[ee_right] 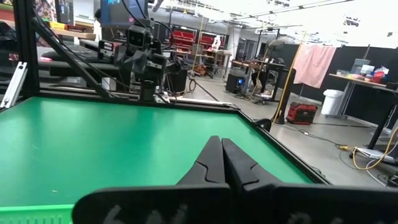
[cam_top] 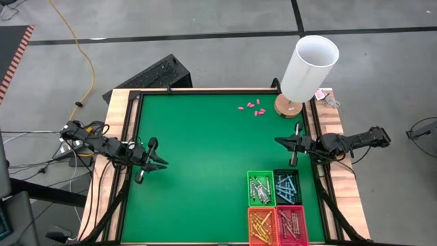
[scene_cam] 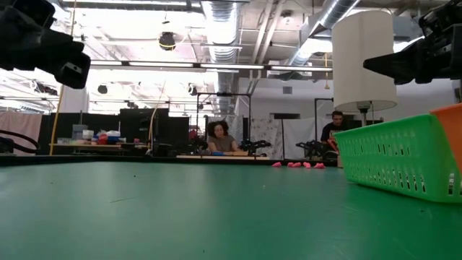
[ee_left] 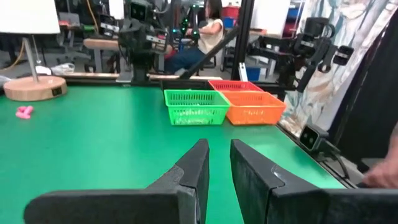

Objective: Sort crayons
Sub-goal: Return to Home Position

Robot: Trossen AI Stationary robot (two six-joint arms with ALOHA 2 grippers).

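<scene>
The crayons lie in four small baskets at the table's near right. Grey-white ones (cam_top: pixel 259 191) fill the green basket (cam_top: pixel 250 179), light blue ones (cam_top: pixel 286 186) the black basket (cam_top: pixel 298 179), yellow-orange ones (cam_top: pixel 261 222) the orange basket (cam_top: pixel 250 232), and brownish-red ones (cam_top: pixel 291 220) the red basket (cam_top: pixel 304 229). My left gripper (cam_top: pixel 166 164) hovers level at the table's left edge, open a small gap (ee_left: pixel 219 144), with nothing between its fingers. My right gripper (cam_top: pixel 276 141) hovers level at the right edge, shut (ee_right: pixel 219 140) and holding nothing.
A white lamp (cam_top: pixel 308 68) on a round wooden base (cam_top: pixel 289 106) stands at the far right corner. Small pink pieces (cam_top: pixel 251 107) lie on the green mat beside it. A raised black rim (cam_top: pixel 205 91) frames the mat. People sit in the room beyond the table (scene_cam: pixel 220 137).
</scene>
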